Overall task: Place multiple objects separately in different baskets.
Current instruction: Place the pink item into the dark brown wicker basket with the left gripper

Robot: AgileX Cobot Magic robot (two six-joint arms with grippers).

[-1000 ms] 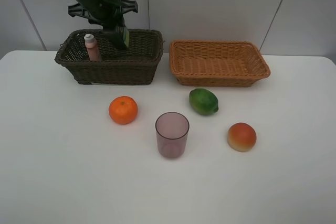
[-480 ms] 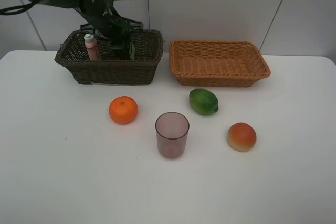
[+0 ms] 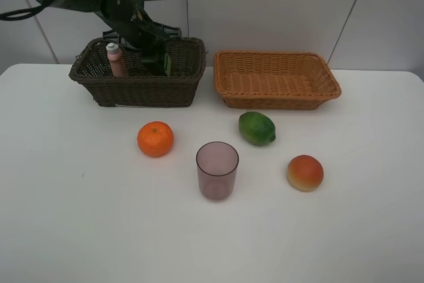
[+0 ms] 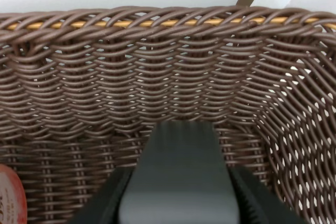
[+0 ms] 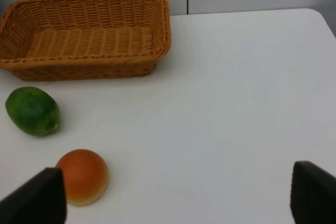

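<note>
My left gripper reaches down into the dark brown basket, shut on the dark green pump bottle. In the left wrist view the bottle sits between the fingers, close to the basket's inner wall. The pink white-capped bottle stands in the same basket. An orange, purple cup, green fruit and red-orange fruit rest on the table. The tan basket holds nothing. My right gripper hangs open above the table, right of the red-orange fruit.
The white table runs to a pale wall behind both baskets. The green fruit lies just in front of the tan basket. The pink bottle's edge shows beside my left gripper.
The left arm has swung down and lowered the green bottle from above the rim into the dark basket. Over the last half second it barely moved. Table items are unmoved.
</note>
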